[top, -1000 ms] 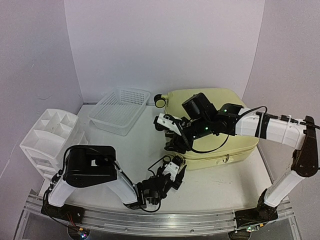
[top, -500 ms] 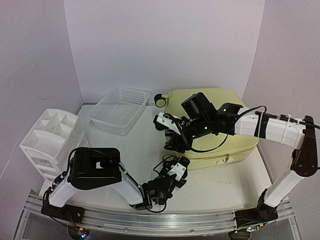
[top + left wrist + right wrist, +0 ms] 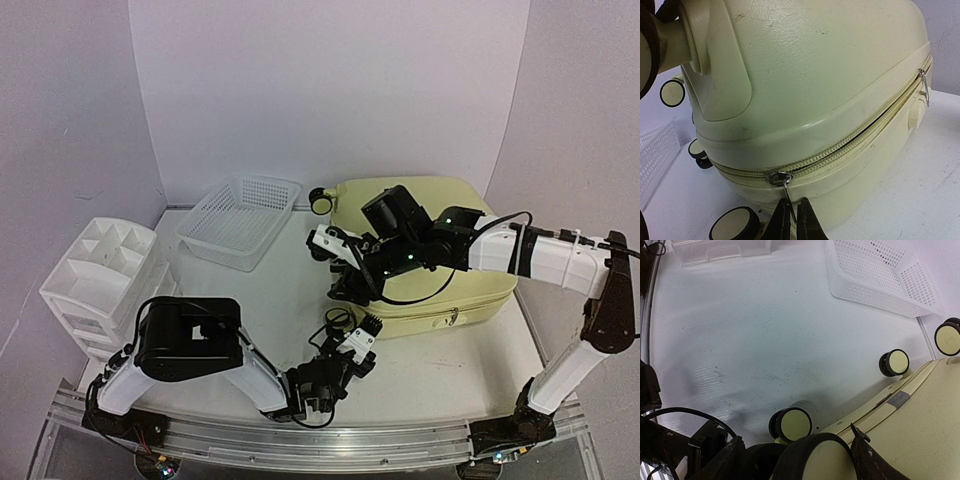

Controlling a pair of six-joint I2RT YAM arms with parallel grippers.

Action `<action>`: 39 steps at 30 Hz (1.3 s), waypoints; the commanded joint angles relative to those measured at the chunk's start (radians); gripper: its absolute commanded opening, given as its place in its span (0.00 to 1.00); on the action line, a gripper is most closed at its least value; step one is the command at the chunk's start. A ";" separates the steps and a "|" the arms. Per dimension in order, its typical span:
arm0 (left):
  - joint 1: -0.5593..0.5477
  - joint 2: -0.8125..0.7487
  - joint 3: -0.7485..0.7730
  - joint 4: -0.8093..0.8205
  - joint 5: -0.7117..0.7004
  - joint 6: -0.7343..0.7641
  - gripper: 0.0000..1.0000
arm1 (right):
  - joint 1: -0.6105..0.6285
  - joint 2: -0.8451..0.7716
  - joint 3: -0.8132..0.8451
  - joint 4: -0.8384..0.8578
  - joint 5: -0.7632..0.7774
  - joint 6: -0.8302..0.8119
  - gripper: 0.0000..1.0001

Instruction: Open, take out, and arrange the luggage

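The pale yellow luggage (image 3: 470, 300) lies flat at the right of the table, partly unzipped. My left gripper (image 3: 362, 332) is at its near left corner. In the left wrist view the gripper (image 3: 791, 215) is shut on the metal zipper pull (image 3: 786, 192), which hangs from the slider on the luggage's (image 3: 830, 65) zipper line. My right gripper (image 3: 345, 285) is at the luggage's left end. In the right wrist view its fingers (image 3: 870, 462) clasp a black-and-cream caster wheel (image 3: 832, 460).
A white mesh basket (image 3: 242, 220) stands at the back left and a white drawer organizer (image 3: 100, 270) at the far left. A second zipper pull (image 3: 924, 87) hangs further along the zipper. Other caster wheels (image 3: 792, 423) stick out toward the open tabletop.
My left gripper has closed on the zipper pull. The right arm has hardly moved.
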 commanded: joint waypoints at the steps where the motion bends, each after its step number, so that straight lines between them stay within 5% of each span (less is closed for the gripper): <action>1: 0.011 -0.036 0.020 0.053 -0.028 -0.014 0.05 | -0.012 -0.021 0.064 0.120 0.028 0.139 0.00; 11: 0.037 -0.080 -0.064 0.054 -0.055 -0.081 0.00 | -0.012 -0.030 0.059 0.122 0.016 0.129 0.00; 24: 0.163 -0.155 -0.252 0.056 0.275 -0.363 0.00 | -0.040 -0.077 0.009 0.121 -0.160 0.063 0.00; 39: 0.240 -0.168 -0.311 0.073 0.464 -0.458 0.00 | -0.072 -0.098 -0.014 0.078 -0.264 0.031 0.00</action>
